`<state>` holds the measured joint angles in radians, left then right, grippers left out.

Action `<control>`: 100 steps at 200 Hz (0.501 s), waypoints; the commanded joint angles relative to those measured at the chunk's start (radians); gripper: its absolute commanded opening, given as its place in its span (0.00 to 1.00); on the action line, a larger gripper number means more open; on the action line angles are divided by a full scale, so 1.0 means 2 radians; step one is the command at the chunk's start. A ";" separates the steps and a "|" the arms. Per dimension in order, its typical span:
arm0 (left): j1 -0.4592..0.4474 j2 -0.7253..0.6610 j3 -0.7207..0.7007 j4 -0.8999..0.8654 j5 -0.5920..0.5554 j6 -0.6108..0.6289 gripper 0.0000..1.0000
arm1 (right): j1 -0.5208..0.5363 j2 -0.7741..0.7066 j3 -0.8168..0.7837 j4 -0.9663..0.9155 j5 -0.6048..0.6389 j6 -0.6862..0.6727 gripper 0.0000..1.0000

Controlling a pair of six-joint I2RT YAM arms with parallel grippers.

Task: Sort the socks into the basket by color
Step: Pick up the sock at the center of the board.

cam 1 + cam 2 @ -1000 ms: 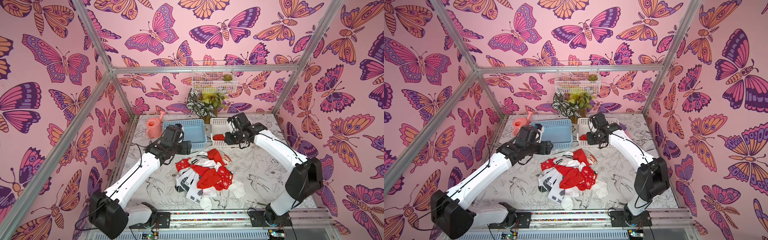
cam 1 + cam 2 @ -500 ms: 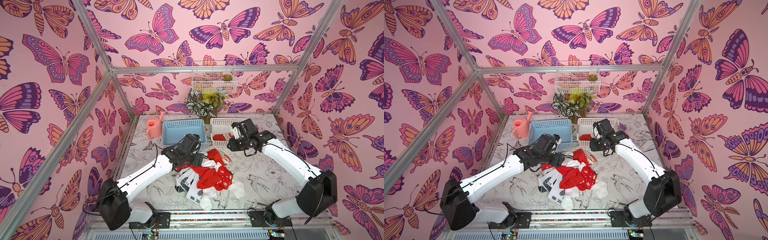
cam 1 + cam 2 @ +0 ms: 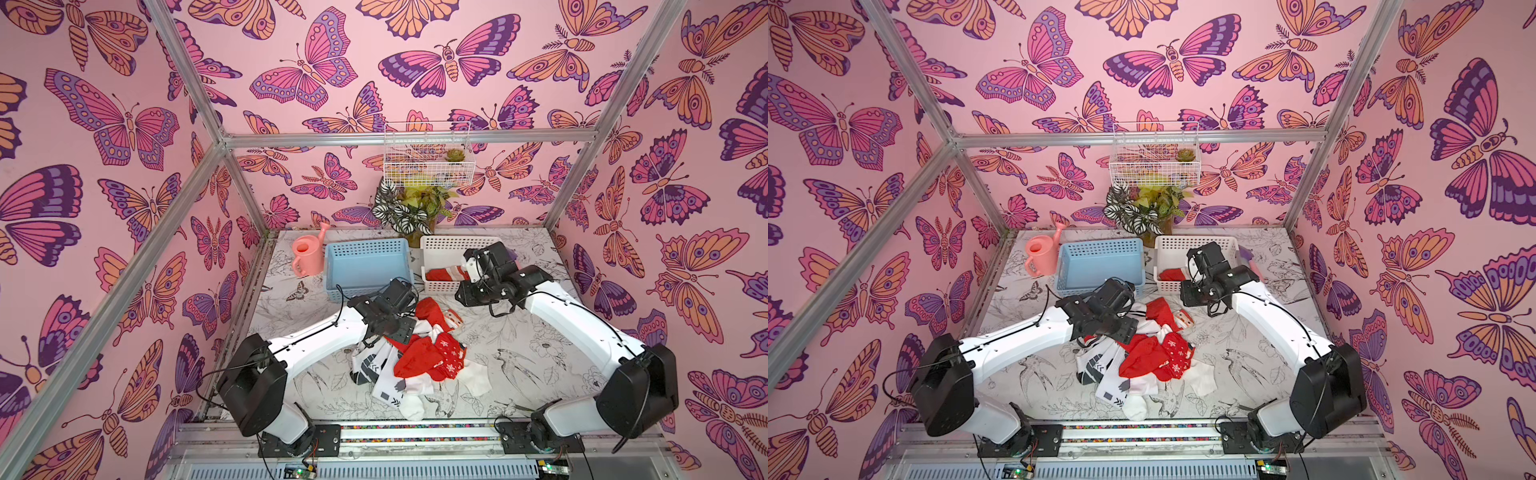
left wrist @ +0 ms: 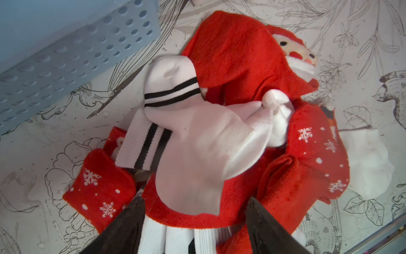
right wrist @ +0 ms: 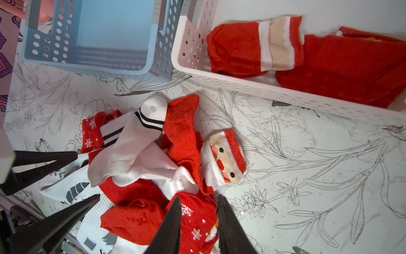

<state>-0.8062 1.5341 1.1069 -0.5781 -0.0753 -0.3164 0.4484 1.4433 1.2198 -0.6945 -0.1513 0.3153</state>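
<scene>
Left gripper (image 4: 196, 199) hung over pile of socks (image 3: 419, 357) just in front of blue basket (image 3: 365, 249). Fingers spread wide, nothing between them. White striped sock (image 4: 197, 140) lay atop pile on side nearest blue basket, straight ahead of left gripper. Its long axis ran from basket toward gripper, roughly along gap between fingers. Left arm stretched low, wrist pitched down, judged nearer arm. Right gripper (image 5: 198, 198) hovered before white basket (image 3: 453, 243), beside blue basket. Fingers narrowly apart, empty.

Pink butterfly walls (image 3: 124, 124), floral-print tabletop (image 3: 519, 374)
</scene>
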 commanded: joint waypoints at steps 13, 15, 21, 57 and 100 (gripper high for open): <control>-0.003 0.018 0.014 -0.015 -0.009 0.012 0.74 | 0.002 -0.011 -0.005 0.005 -0.001 0.005 0.31; -0.003 0.020 0.014 -0.015 -0.010 0.012 0.74 | 0.002 -0.011 -0.005 0.005 -0.001 0.005 0.31; -0.004 0.022 0.015 -0.015 -0.011 0.012 0.74 | 0.002 -0.010 -0.005 0.006 0.000 0.005 0.31; -0.004 0.035 0.020 -0.016 -0.020 0.015 0.72 | 0.002 -0.007 -0.006 0.007 -0.001 0.006 0.30; -0.003 0.051 0.027 -0.016 -0.033 0.020 0.64 | 0.002 -0.007 -0.004 0.007 -0.003 0.006 0.30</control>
<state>-0.8062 1.6115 1.1347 -0.5804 -0.1085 -0.2932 0.4488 1.4433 1.2106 -0.6811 -0.1513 0.3153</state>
